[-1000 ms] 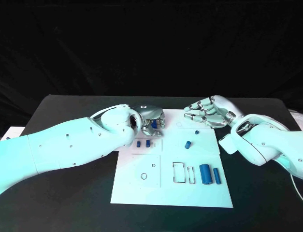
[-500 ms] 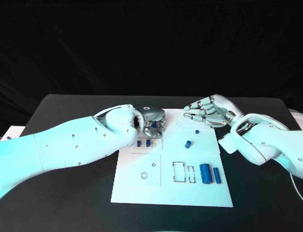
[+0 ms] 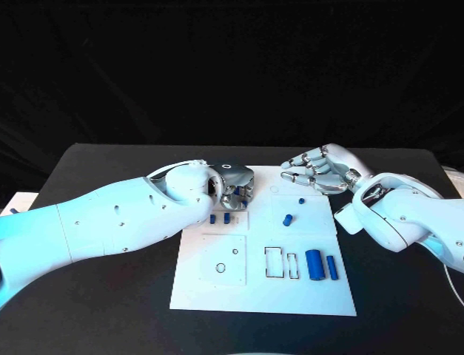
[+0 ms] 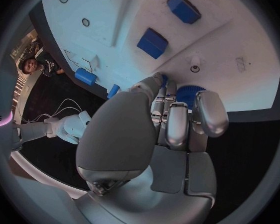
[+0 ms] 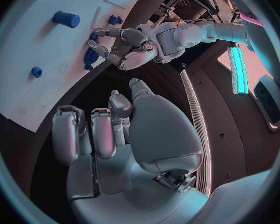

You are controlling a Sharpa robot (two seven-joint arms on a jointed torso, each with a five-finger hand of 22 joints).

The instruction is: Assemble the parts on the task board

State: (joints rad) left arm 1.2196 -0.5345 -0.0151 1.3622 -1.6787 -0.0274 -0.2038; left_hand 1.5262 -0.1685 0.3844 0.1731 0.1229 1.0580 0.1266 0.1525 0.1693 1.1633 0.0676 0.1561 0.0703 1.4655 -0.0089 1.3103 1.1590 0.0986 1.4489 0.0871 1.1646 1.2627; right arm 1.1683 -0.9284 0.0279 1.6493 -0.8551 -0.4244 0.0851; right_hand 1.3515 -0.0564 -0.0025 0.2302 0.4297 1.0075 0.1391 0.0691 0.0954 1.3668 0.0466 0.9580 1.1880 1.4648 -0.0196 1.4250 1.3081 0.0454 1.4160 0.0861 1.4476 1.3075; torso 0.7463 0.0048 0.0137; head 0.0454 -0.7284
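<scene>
The white task board (image 3: 263,296) lies in the middle of the black table. My left hand (image 3: 232,185) hovers low over its far left corner and pinches a small blue ridged part (image 4: 189,92) between its fingertips. Close in front of that hand two small blue blocks (image 3: 219,219) rest on the board, also visible as blue blocks (image 4: 152,42) in the left wrist view. Further right lie a short blue peg (image 3: 287,220), a thick blue cylinder (image 3: 314,265) and a slim blue bar (image 3: 332,268). My right hand (image 3: 323,171) hangs over the board's far right corner, fingers curled in, holding nothing.
Outlined slots (image 3: 281,264) and small holes (image 3: 221,269) mark the near half of the board. Bare black table (image 3: 103,166) runs along both sides. My left forearm (image 3: 115,222) crosses the table's left part, and my right forearm (image 3: 413,222) crosses its right.
My left hand has sunk slightly towards the board's far left corner with the blue part in its fingers. The right hand has stayed put.
</scene>
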